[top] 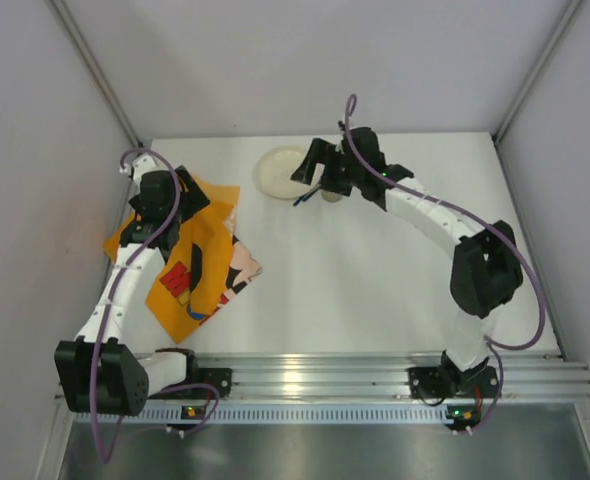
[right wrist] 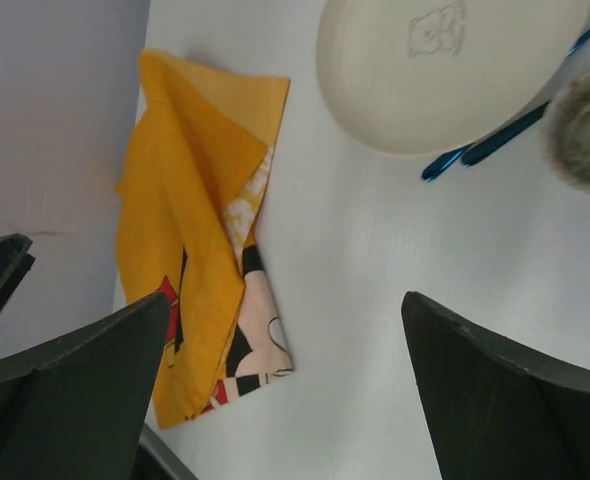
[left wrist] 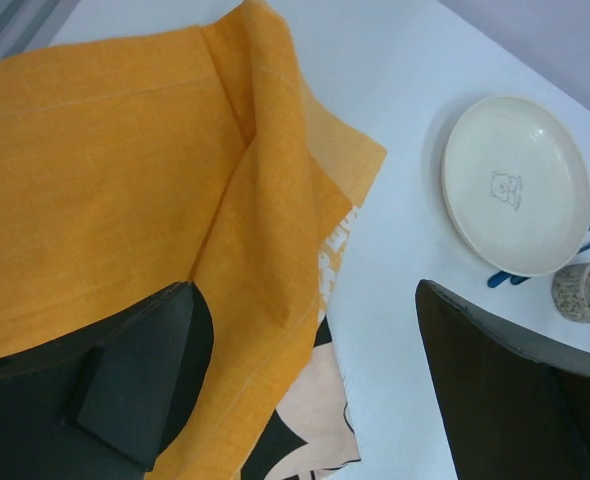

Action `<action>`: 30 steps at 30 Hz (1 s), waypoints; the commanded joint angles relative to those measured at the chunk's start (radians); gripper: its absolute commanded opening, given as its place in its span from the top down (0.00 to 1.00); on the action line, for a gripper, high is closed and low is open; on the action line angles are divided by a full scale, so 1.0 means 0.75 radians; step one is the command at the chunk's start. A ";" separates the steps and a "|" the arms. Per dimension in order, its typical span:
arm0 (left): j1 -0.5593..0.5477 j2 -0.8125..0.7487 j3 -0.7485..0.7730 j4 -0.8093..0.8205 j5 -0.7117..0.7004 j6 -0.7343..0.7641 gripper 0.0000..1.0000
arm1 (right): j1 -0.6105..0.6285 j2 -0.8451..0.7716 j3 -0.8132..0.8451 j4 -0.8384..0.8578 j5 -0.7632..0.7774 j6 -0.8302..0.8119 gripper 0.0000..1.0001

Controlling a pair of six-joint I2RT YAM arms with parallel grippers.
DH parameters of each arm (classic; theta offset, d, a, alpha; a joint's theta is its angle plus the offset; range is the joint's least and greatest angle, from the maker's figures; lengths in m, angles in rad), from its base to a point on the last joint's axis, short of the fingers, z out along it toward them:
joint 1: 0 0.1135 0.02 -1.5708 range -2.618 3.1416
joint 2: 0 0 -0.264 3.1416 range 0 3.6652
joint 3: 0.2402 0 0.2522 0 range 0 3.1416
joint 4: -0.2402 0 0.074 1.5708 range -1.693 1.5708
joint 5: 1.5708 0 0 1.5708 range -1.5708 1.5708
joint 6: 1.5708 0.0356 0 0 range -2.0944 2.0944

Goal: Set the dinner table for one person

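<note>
The stiff, fixed worktop [top: 365, 290] carries everything and needs no grip, while the soft folded placemat [top: 175, 290] at its left side is probably best pinched at a free corner, and the left tool [left wrist: 305, 300] and the right tool [right wrist: 285, 300] are both wide apart, empty.

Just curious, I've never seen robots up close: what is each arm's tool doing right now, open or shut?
Left tool: open, gripping nothing, over the orange placemat.
Right tool: open, holding nothing.
</note>
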 commanded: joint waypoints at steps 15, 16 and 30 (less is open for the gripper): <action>0.060 0.220 -0.236 -0.197 0.008 0.120 0.02 | 0.377 0.505 0.524 -0.305 -0.333 0.015 0.00; 0.099 0.236 -0.193 -0.209 0.000 0.114 0.02 | 0.377 0.513 0.524 -0.307 -0.347 0.015 0.00; 0.126 0.620 -0.088 -0.005 0.292 0.181 0.02 | 0.371 0.501 0.422 -0.311 -0.359 -0.005 0.00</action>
